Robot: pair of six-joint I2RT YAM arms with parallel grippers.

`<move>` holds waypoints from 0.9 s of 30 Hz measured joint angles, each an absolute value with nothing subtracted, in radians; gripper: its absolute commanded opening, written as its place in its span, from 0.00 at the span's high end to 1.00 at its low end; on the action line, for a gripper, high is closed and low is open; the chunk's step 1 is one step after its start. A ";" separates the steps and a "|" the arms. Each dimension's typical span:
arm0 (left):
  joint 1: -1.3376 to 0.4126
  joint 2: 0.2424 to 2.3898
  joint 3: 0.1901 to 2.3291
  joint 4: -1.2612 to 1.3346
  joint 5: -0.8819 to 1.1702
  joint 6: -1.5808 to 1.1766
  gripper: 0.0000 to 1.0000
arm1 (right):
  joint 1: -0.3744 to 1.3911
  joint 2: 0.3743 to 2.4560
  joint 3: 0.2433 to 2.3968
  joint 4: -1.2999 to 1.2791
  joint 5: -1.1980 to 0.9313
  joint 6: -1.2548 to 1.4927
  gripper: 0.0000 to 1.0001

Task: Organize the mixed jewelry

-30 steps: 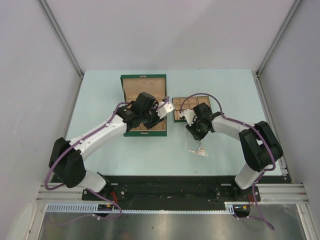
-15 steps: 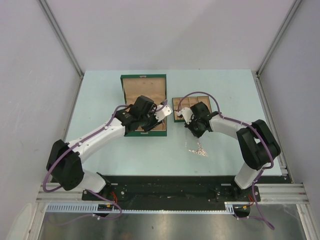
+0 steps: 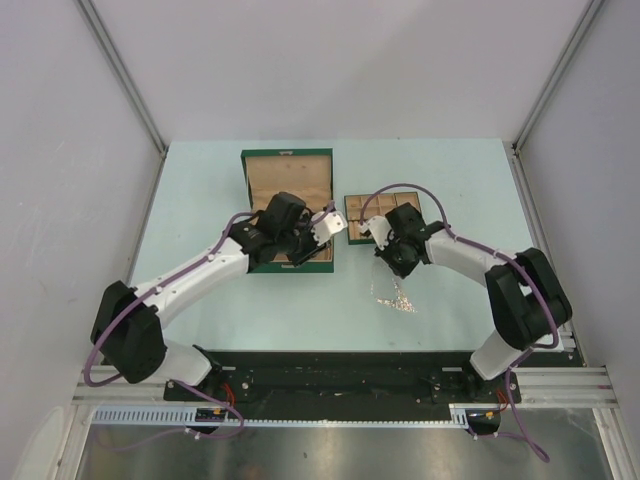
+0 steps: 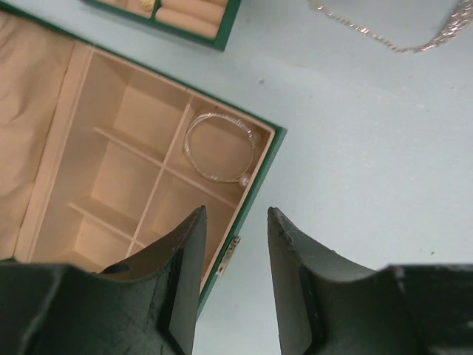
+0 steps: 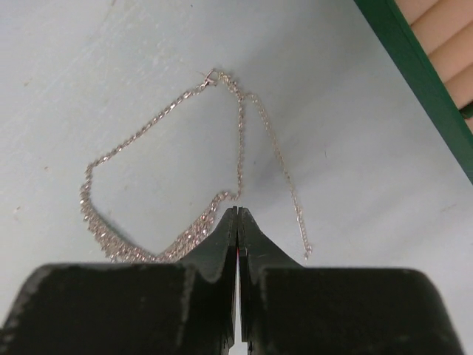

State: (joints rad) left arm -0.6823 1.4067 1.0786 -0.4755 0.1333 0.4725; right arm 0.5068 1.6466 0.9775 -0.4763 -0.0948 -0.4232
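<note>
Bangle (image 4: 219, 146) in green box (image 4: 255, 191), necklace (image 5: 239, 140) outside it
Left gripper (image 4: 235, 214) released over the box edge; right gripper (image 5: 236, 211) clenched above the necklace

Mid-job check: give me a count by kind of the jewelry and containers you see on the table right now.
silver ring-shaped bangle, in a corner compartment of the box: 1
thin silver chain necklace, loose on the table: 1
open green box with tan compartments: 1
small tan divided tray: 1
small gold piece of jewelry, in the small tray: 1
Total: 5
</note>
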 measured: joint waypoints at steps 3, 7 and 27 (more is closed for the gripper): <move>-0.682 1.420 1.079 -0.449 0.178 0.473 0.58 | 0.507 1.600 0.978 -0.505 -0.095 -0.420 1.00; -0.687 1.457 1.065 -0.391 0.240 0.473 0.59 | 0.507 1.543 0.978 -0.530 -0.099 -0.419 1.00; -0.708 1.511 0.961 -0.270 0.292 0.471 0.60 | 0.507 1.627 0.978 -0.558 -0.139 -0.395 0.60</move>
